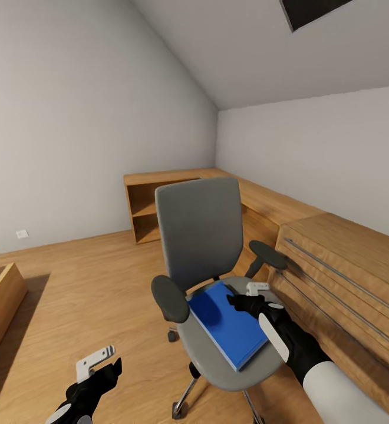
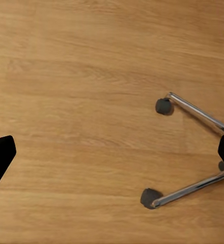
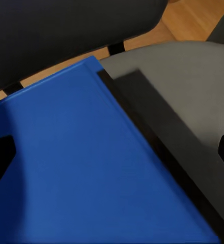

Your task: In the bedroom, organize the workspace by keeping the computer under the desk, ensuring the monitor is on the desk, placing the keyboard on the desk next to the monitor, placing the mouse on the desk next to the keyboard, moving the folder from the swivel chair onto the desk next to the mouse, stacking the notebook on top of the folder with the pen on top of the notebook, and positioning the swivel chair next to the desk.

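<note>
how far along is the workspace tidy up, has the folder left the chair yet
Nothing looks done yet. The folder lies flat on the swivel chair seat. In hand: the right hand hovers open over the folder's edge, not gripping it. The left hand hangs open above the wood floor, holding nothing. Left: carrying the folder to the desk, then everything else; none of the desk items are in view.

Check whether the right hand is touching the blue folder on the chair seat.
Cannot tell. In the head view the right hand sits over the folder's far corner; in the right wrist view the fingertips flank the blue cover, but neither contact nor gap shows plainly.
</note>
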Available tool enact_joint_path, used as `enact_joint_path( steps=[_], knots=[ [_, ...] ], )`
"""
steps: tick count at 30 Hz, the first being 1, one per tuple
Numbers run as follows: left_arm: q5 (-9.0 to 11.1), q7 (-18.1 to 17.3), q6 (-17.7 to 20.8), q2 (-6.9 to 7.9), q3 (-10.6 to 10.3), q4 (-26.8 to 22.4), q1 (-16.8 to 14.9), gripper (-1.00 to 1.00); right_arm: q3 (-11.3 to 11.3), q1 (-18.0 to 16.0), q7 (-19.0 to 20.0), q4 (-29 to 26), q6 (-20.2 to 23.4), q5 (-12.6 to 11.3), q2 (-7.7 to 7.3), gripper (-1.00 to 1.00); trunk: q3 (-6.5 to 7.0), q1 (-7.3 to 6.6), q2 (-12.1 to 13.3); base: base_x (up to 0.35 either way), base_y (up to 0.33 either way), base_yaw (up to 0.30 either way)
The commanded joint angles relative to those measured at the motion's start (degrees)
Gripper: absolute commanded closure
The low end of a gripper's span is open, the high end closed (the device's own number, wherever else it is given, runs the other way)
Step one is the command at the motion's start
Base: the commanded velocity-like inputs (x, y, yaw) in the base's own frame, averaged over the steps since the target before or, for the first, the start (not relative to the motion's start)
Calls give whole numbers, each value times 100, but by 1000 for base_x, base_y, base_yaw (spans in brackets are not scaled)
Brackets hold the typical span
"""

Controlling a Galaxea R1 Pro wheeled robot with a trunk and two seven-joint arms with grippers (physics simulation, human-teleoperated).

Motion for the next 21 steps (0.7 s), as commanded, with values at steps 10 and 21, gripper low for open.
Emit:
enact_joint_path(
  steps=[10,21],
  knots=[
    [60,35,14,-3,-4,-10,-1,-100,22,-4,-28,-9,21,-36,-5,-100,-77,88,-164,0,0,0],
    [59,44,14,-3,-14,-10,-1,-100,16,-5,-40,83,41,-41,-5,-100,-167,198,-365,0,0,0]
  ],
)
